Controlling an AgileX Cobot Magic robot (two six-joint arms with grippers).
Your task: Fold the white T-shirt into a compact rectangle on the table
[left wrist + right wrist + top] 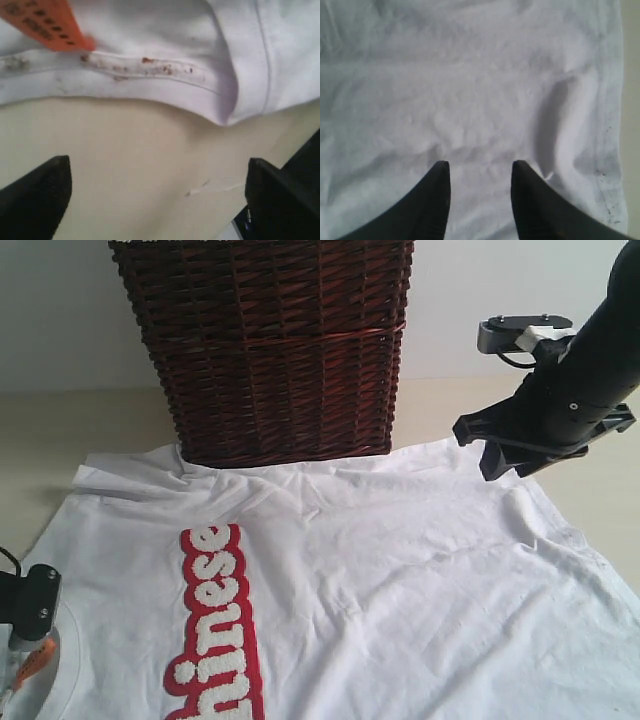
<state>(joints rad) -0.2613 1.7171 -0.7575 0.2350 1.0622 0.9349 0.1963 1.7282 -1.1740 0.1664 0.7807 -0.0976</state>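
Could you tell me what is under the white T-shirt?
The white T-shirt lies spread on the cream table, which shows beside its edges. Whether anything else lies beneath the cloth cannot be seen: the shirt covers it.

Soft even light, but we're not getting crisp pictures

We see the white T-shirt (400,570) bright, nearly washed out, its folds just faint grey, while the basket (265,350) reads dark. Around the left gripper (159,167) it's all soft: its fingers (40,195) are blurry dark blobs, and the hem (150,85) just beyond them drops a mild shadow on the table (135,160). Just past the right gripper (480,167) a cloth ridge (572,115) throws a soft grey shadow.
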